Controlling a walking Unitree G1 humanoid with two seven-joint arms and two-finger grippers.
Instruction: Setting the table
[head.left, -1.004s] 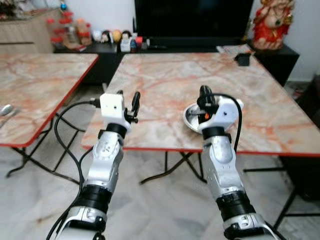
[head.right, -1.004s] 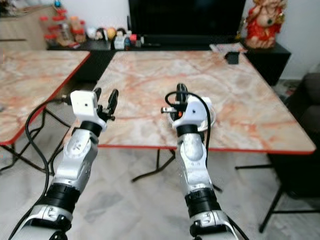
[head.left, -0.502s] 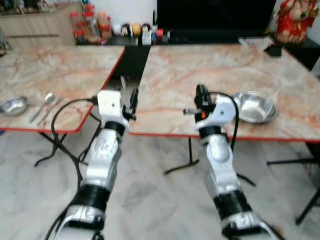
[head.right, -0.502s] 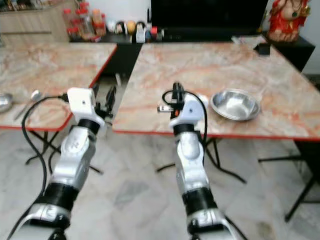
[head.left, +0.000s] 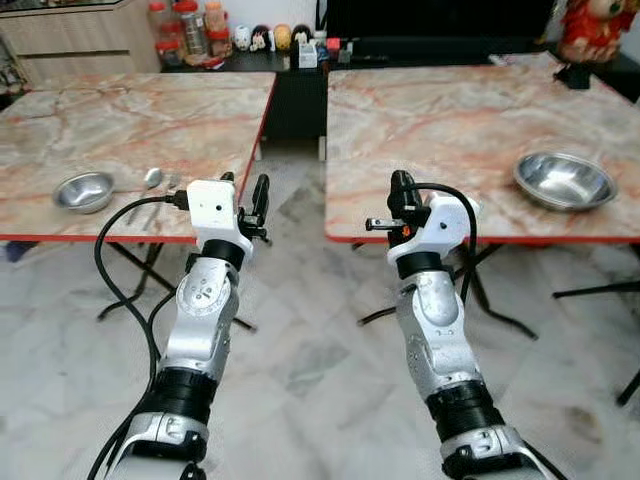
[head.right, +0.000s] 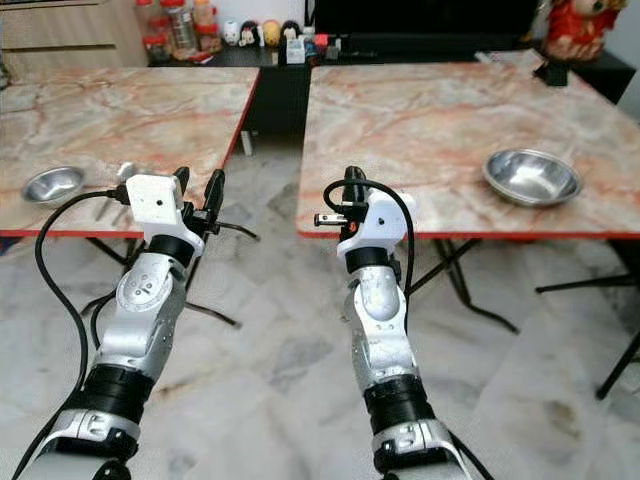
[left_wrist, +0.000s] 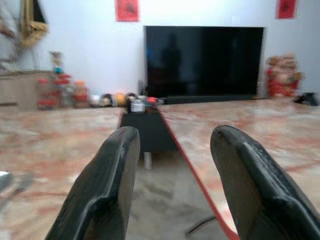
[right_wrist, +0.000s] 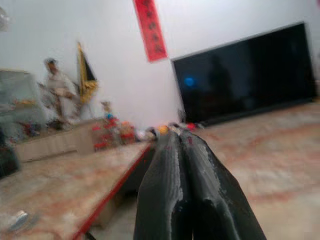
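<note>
A large steel bowl (head.left: 565, 180) sits on the right marble table (head.left: 450, 120), near its front edge. On the left marble table (head.left: 120, 120) lie a small steel bowl (head.left: 83, 190) and a spoon (head.left: 150, 180) beside it. Both my arms are raised over the floor in front of the tables. My left gripper (head.left: 245, 190) is open with nothing between its fingers (left_wrist: 115, 165), level with the left table's front right corner. The right gripper (head.left: 400, 190) is shut and empty, its fingers (right_wrist: 170, 170) pressed together, at the right table's front left corner, well left of the large bowl.
A narrow gap (head.left: 295, 160) of marble floor runs between the two tables, whose folding legs (head.left: 480, 290) stand underneath. Behind them is a low black cabinet (head.left: 300, 70) with jars and figurines under a television (left_wrist: 202, 60). A red statue (head.left: 590, 25) stands at the back right.
The camera has drawn back and swung left, bringing the left table with its small bowl and spoon into view. My right gripper, earlier at the large bowl, is now clear of it.
</note>
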